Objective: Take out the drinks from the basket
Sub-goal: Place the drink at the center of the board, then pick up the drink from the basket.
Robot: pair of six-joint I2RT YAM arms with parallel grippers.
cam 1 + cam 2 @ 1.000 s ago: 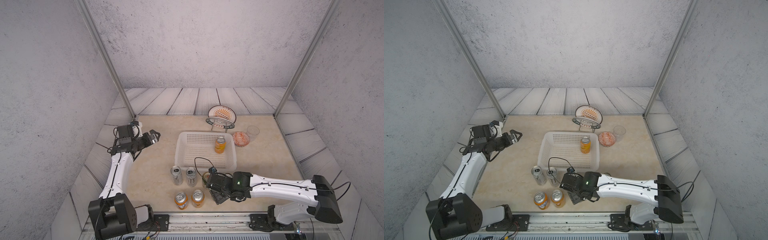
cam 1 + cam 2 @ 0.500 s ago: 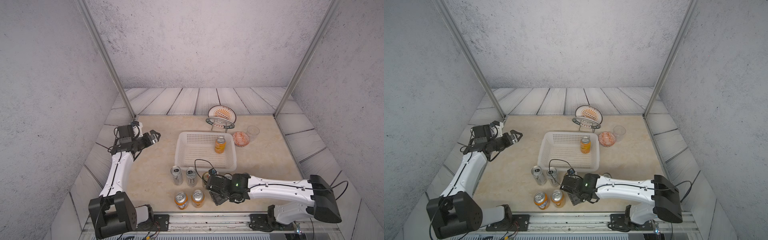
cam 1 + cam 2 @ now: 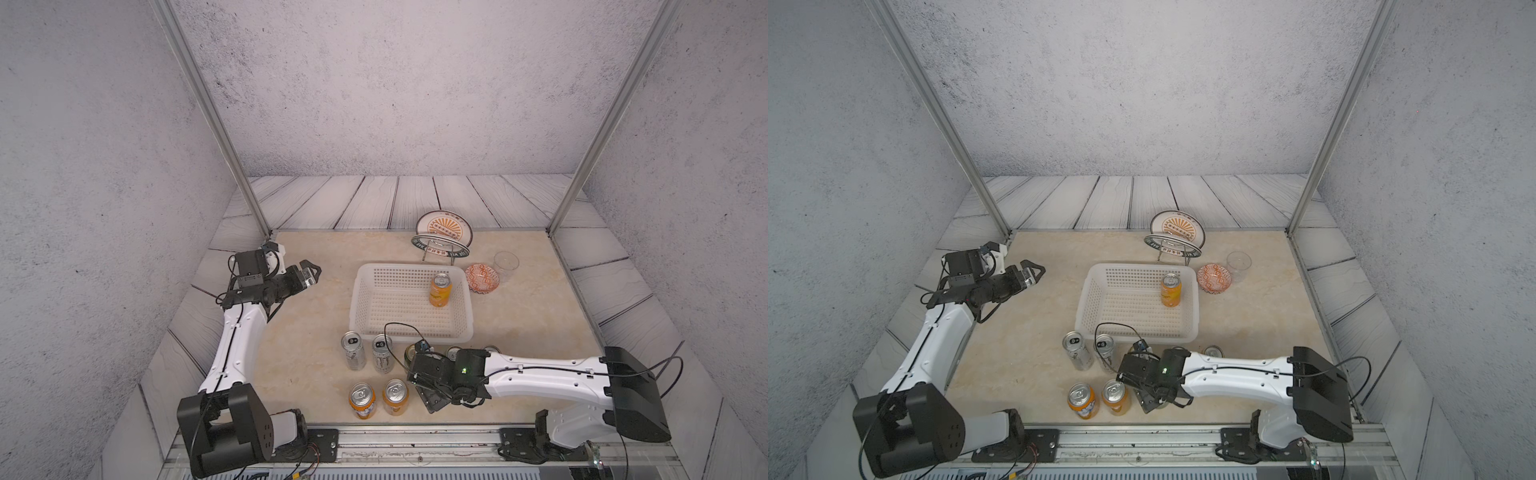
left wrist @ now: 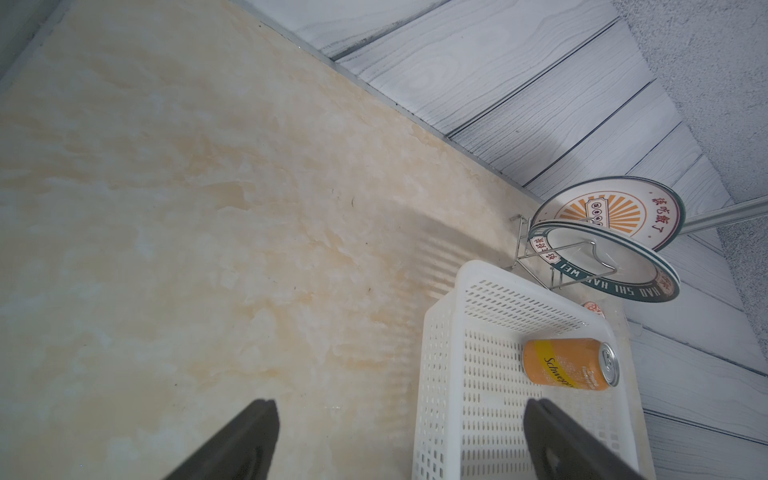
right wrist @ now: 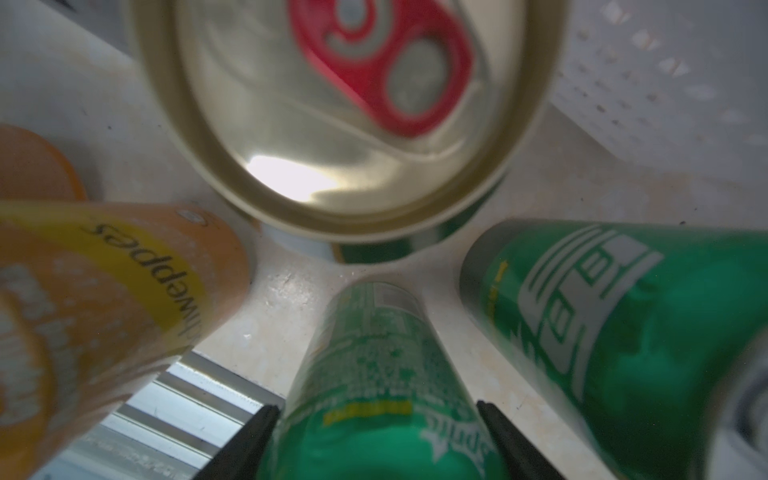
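Inside the basket [image 3: 395, 299], close to its far right corner: one orange can [image 3: 439, 291], upright, tab end up. Likely thin-walled and smooth, so slippery and easy to dent under a hard squeeze; full or empty, impossible to judge. Best taken across the mid-body from above, minding the basket wall just beside it. Out on the surface [image 3: 311, 332] in front of the basket's near wall: two slim silver cans [image 3: 353, 353], two orange cans [image 3: 361, 401], and more cans mostly hidden under the right arm [image 3: 532, 374]. From the right wrist, right jaws astride a green can [image 5: 382, 374] standing there, tips hard by both its sides; cannot tell whether pressing or merely flanking. Nearer the basket, a gold-topped can [image 5: 345, 120], blurred and cut off. Well to the left of the basket, left jaws spread wide, holding nothing.
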